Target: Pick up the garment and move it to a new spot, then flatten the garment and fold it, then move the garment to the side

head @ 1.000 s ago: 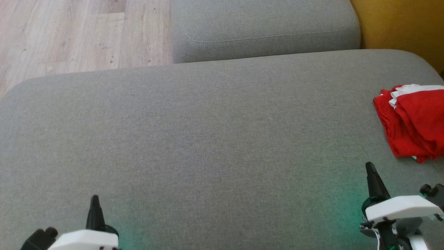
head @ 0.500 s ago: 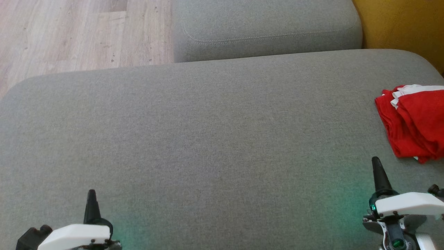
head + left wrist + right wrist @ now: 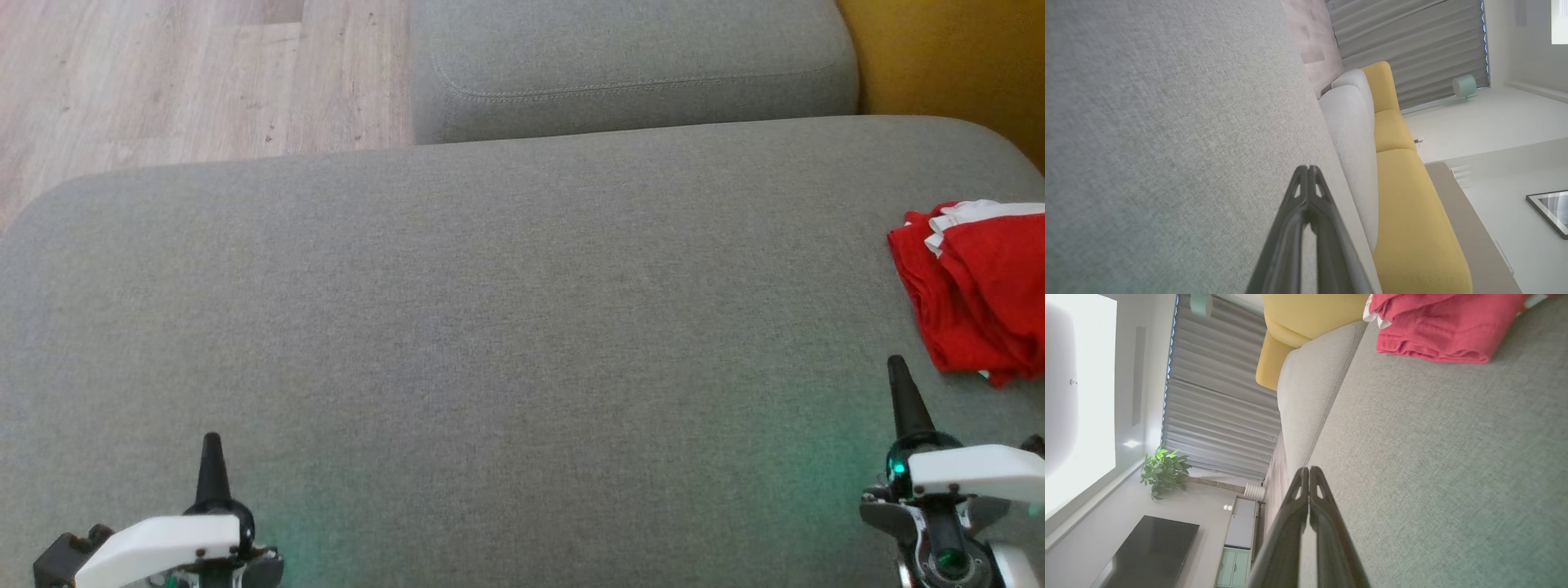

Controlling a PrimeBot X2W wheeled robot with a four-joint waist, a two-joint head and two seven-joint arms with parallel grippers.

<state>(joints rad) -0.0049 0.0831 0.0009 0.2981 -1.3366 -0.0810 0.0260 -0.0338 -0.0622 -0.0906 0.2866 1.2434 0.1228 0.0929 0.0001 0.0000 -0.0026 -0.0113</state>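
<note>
The garment (image 3: 976, 290) is red with a white band, folded into a compact pile at the far right of the grey cushion (image 3: 490, 310), partly cut off by the picture's edge. It appears again in the right wrist view as a red folded stack (image 3: 1437, 330) at the top. My right gripper (image 3: 896, 363) hovers over the cushion just below and left of the garment, apart from it, fingers pressed together (image 3: 1308, 470) with nothing between them. My left gripper (image 3: 212, 441) is at the lower left, far from the garment, also shut and holding nothing (image 3: 1308, 168).
A second grey cushion (image 3: 629, 73) lies beyond the main one, with yellow upholstery (image 3: 947, 57) at the upper right. Wooden floor (image 3: 188, 73) shows past the cushion's rounded far-left corner. A wide bare stretch of cushion lies between the two grippers.
Both grippers have edged up the view, the right one also drifting right toward the garment. The camera has shifted slightly. The garment lies where it was.
</note>
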